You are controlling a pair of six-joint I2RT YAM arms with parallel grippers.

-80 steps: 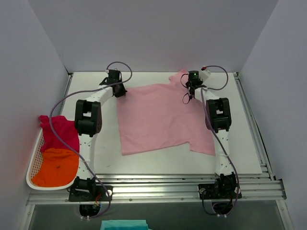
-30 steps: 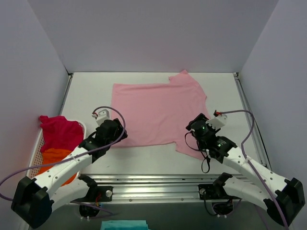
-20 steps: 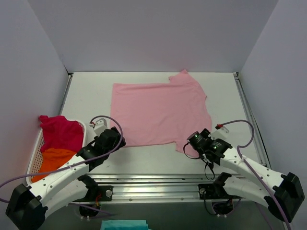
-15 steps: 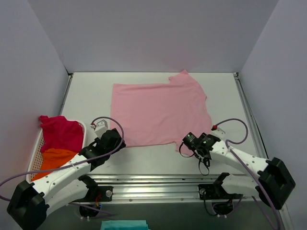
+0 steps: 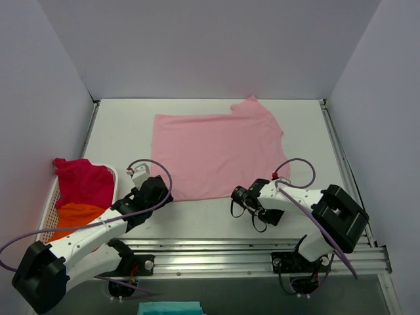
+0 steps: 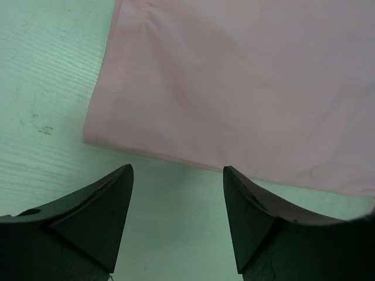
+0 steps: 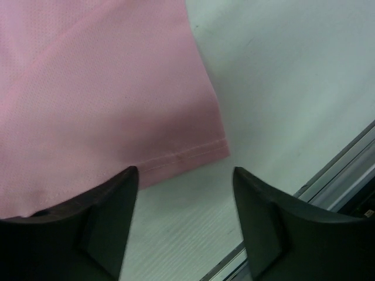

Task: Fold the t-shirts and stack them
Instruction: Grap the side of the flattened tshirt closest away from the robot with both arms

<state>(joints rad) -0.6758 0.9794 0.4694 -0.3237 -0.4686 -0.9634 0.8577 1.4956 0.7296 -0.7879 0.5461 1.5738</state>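
Light pink t-shirt (image 5: 216, 154) lies flat mid-table (image 5: 125, 131), hem running front-back at the left side. Left gripper (image 6: 176, 171): jaws spread, empty, just short of the hem's near corner. Right gripper (image 7: 184, 171): spread, empty, at the near sleeve's end. Shirt lies beyond both sets of fingers. Each arm is nearest its own corner.

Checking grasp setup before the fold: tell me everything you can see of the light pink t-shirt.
The light pink t-shirt is soft, fine-knit cloth with a stitched hem. It lies spread flat and nearly wrinkle-free on the white table. One short sleeve sticks out at the far right, and a side edge faces the arms. The open left gripper and open right gripper sit at its two near corners; neither grips it.
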